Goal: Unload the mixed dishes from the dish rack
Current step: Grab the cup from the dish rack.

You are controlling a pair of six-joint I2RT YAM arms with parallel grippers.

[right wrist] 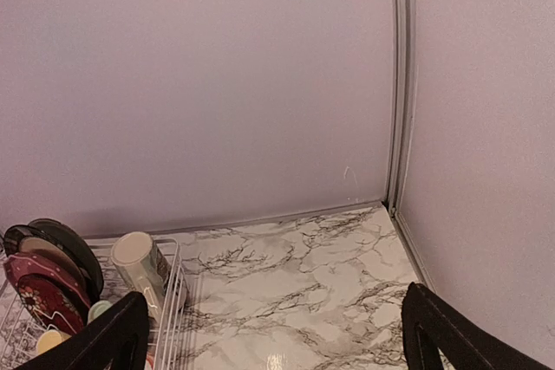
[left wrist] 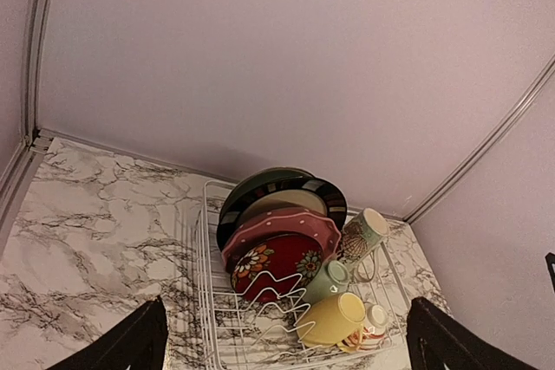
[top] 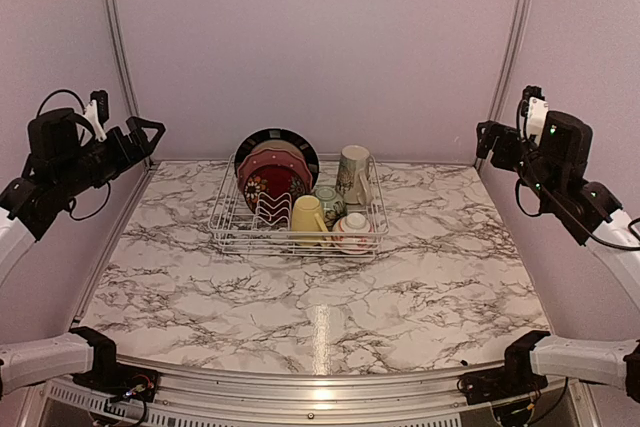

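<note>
The white wire dish rack (top: 232,230) stands at the table's back centre. At its left, a black-rimmed plate (top: 292,139), a pink dotted plate (top: 262,161) and a dark-red flowered plate (top: 268,190) stand upright. At its right are a tall cream mug (top: 352,172), a pale green mug (top: 327,199), a yellow mug (top: 306,215) and a red-white patterned bowl (top: 352,230). My left gripper (top: 152,140) hovers open, high at the left wall, and my right gripper (top: 484,142) is open, high at the right wall. Both are far from the rack and hold nothing. The left wrist view looks down on the dish rack (left wrist: 204,301).
Marble tabletop (top: 320,297) spreads in front of and beside the rack. Lilac walls with metal corner rails (top: 112,37) close in the back and sides. The right wrist view shows the back right corner of the table (right wrist: 347,249) and the rack's right edge (right wrist: 173,301).
</note>
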